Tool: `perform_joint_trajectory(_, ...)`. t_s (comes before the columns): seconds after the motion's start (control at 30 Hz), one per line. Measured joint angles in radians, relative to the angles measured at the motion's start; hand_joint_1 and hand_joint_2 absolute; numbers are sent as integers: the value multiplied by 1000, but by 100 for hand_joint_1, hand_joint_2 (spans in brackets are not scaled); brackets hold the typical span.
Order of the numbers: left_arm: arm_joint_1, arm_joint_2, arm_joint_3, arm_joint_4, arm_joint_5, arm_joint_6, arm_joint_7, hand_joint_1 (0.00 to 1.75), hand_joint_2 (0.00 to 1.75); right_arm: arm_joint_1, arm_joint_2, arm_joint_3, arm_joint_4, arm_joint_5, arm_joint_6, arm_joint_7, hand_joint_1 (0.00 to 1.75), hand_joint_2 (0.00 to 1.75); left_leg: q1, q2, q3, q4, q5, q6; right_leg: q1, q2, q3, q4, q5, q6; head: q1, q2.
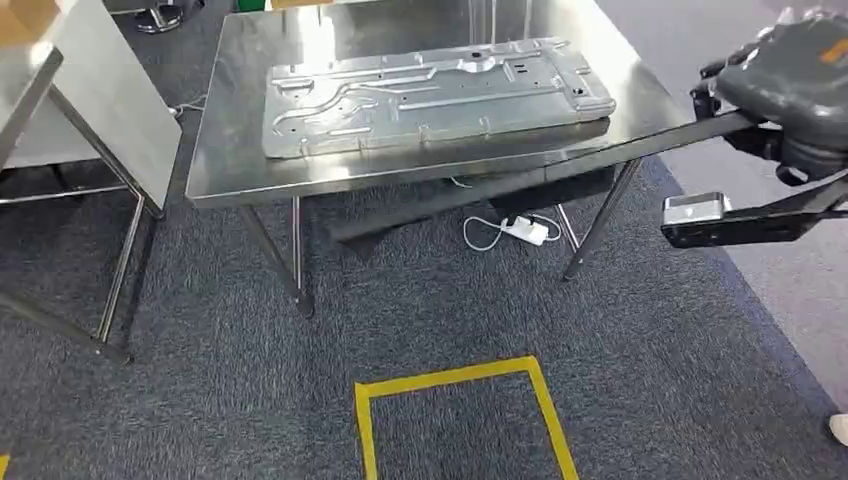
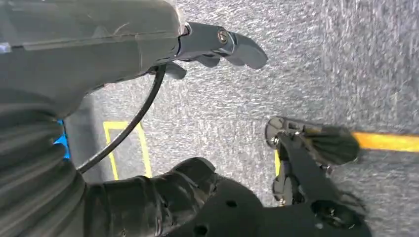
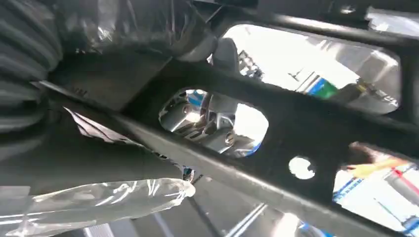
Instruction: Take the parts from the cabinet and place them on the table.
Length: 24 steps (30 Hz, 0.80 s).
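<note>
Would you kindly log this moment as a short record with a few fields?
table: shiny steel table on grey carpet
on table: flat stamped silver metal panel, lying flat
right hand: holds a long black metal bar that reaches across in front of the table's edge
left hand: hangs over the carpet, holds nothing
floor: yellow tape square, white power strip under the table

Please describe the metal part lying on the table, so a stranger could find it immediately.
Look at the shiny steel table standing on grey carpet. On its top lies a long, flat, silver stamped metal panel; its ribs and holes distinguish it from the smooth tabletop.
</note>
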Motion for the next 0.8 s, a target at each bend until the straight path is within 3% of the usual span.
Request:
perform_joint_trajectory(0.07, 0, 0, 0, 0, 1, 0, 0, 0, 175, 20, 0, -19, 0, 48, -28, -7, 175, 175, 5, 2, -61, 120, -53, -10, 1, -4, 9, 0, -8, -12, -2, 0)
perform_joint_trajectory(0.13, -1, 0, 0, 0, 1, -2, 2, 0, 175, 58, 0, -42, 2, 86, -73, -6, 175, 175, 10, 2, -152, 269, -94, -15, 4, -4, 15, 0, -13, -18, -2, 0)
perform_joint_trajectory(0.17, 0, 0, 0, 0, 1, -3, 3, 0, 175, 79, 0, -55, 4, 98, -92, -4, 175, 175, 11, 2, -176, 292, -84, -15, 5, -4, 19, 0, -17, -18, -2, 0)
perform_joint_trajectory(0.2, 1, 0, 1, 0, 1, -4, 3, 0, 175, 98, 0, -70, 6, 108, -107, -1, 175, 175, 11, 2, -177, 271, -52, -12, 5, -3, 24, 0, -21, -17, -2, 0)
perform_joint_trajectory(0.27, 1, 0, 1, 0, 2, -6, 3, 0, 175, 128, 0, -104, 9, 124, -127, 4, 175, 175, 9, 2, -123, 121, 53, 1, 9, -2, 39, 0, -30, -16, -2, 0)
perform_joint_trajectory(0.3, 1, 0, 2, 0, 2, -6, 3, 0, 175, 145, -1, -118, 9, 133, -134, 6, 175, 175, 4, 2, -89, 37, 97, 14, 10, -2, 46, -2, -33, -16, -2, 0)
perform_joint_trajectory(0.33, 1, 2, 2, 0, 2, -6, 3, 0, 175, 162, 1, -143, 12, 149, -146, 8, 175, 175, 0, 4, -75, 14, 83, 26, 10, -3, 46, -4, -36, -14, 0, 0)
perform_joint_trajectory(0.37, 0, 2, 3, -1, 1, -6, 3, 0, 175, 177, 1, -160, 14, 160, -154, 9, 175, 175, -4, 5, -67, -10, 83, 29, 12, -1, 43, -5, -34, -7, -2, 0)
perform_joint_trajectory(0.43, -3, 2, 4, -1, 1, -6, 2, 0, 175, 209, 1, -188, 17, 170, -157, 11, 175, 175, -8, 5, -66, -13, 83, 28, 5, -2, 45, -17, -31, 4, -2, 0)
perform_joint_trajectory(0.47, -4, 1, 5, -1, 0, -6, 2, 0, 175, 217, 1, -199, 18, 175, -157, 11, 175, 175, -5, 6, -58, -29, 87, 32, 9, -2, 52, -25, -29, 11, -2, 0)
perform_joint_trajectory(0.5, -1, 1, 5, -1, 0, -6, 1, 0, 175, 232, 3, -213, 20, 180, -156, 11, 175, 175, 7, 8, -40, -52, 97, 30, 5, -4, 55, -17, -36, 13, -1, 0)
perform_joint_trajectory(0.53, 1, 0, 5, -1, -1, -7, 1, 0, 175, 241, 3, -230, 20, 185, -155, 10, 175, 175, 5, 8, -31, -63, 98, 31, 8, -4, 46, 7, -50, 16, 0, 0)
perform_joint_trajectory(0.57, 1, 0, 5, -1, -2, -7, 1, 0, 175, 248, 3, -242, 21, 189, -154, 7, 175, 175, 5, 9, -29, -63, 96, 39, 7, -3, 17, 62, -80, 17, 0, 0)
perform_joint_trajectory(0.63, 0, 0, 5, -1, -2, -8, 1, 0, 175, 269, 3, -260, 21, 194, -149, 5, 175, 175, 4, 9, -26, -59, 90, 41, 5, -3, -67, 210, -133, 24, 0, 0)
perform_joint_trajectory(0.67, 0, 0, 5, -1, -3, -9, 1, 0, 175, 282, 4, -265, 22, 195, -144, 5, 175, 175, 4, 8, -24, -56, 86, 41, 4, -4, -91, 242, -131, 27, 0, 0)
perform_joint_trajectory(0.7, 0, 0, 5, -1, -3, -9, 1, 0, 175, 294, 7, -272, 22, 198, -139, 4, 175, 175, 5, 8, -22, -51, 80, 40, 2, -4, -94, 231, -108, 32, 0, 0)
perform_joint_trajectory(0.73, 0, 0, 5, -1, -3, -9, 1, 0, 175, 302, 8, -280, 22, 200, -134, 3, 175, 175, 7, 6, -20, -43, 73, 37, -2, -5, -76, 182, -66, 35, 0, 0)
perform_joint_trajectory(0.8, 3, -2, 6, -1, -3, -11, 1, 0, 175, 306, 9, -300, 22, 203, -124, -1, 175, 175, 9, 5, -20, -20, 52, 26, -10, -8, -8, 22, 18, 42, 0, 0)
